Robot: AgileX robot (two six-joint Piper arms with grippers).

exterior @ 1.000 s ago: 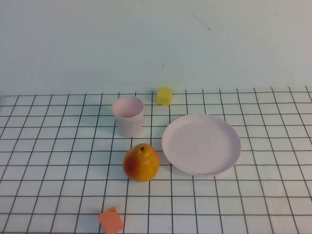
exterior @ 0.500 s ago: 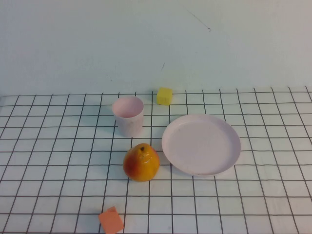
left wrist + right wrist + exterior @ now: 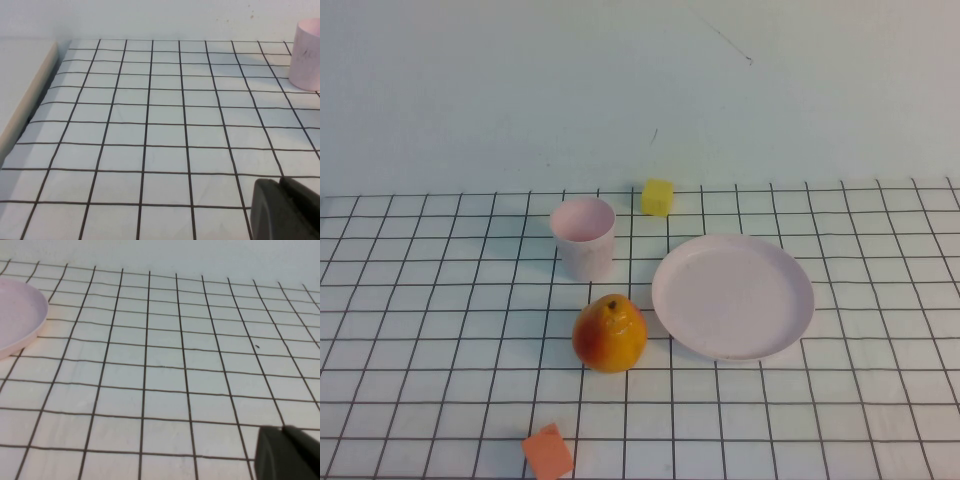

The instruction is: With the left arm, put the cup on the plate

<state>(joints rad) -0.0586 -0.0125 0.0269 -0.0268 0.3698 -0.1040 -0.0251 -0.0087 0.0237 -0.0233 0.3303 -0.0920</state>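
Note:
The pale pink cup (image 3: pixel 584 238) stands upright on the grid cloth, left of the round pale pink plate (image 3: pixel 733 296) and apart from it. The plate holds nothing. Neither arm shows in the high view. In the left wrist view my left gripper (image 3: pixel 280 186) is low over the cloth, its fingers pressed together and holding nothing, with the cup (image 3: pixel 306 55) far ahead of it. In the right wrist view my right gripper (image 3: pixel 284 430) is shut and empty over the cloth, with the plate's edge (image 3: pixel 17 315) well off to one side.
An orange-yellow pear (image 3: pixel 610 334) stands just in front of the cup, close to the plate's left rim. A yellow cube (image 3: pixel 658 197) lies behind, between cup and plate. An orange cube (image 3: pixel 548 453) lies near the front edge. A table edge (image 3: pixel 30 100) shows in the left wrist view.

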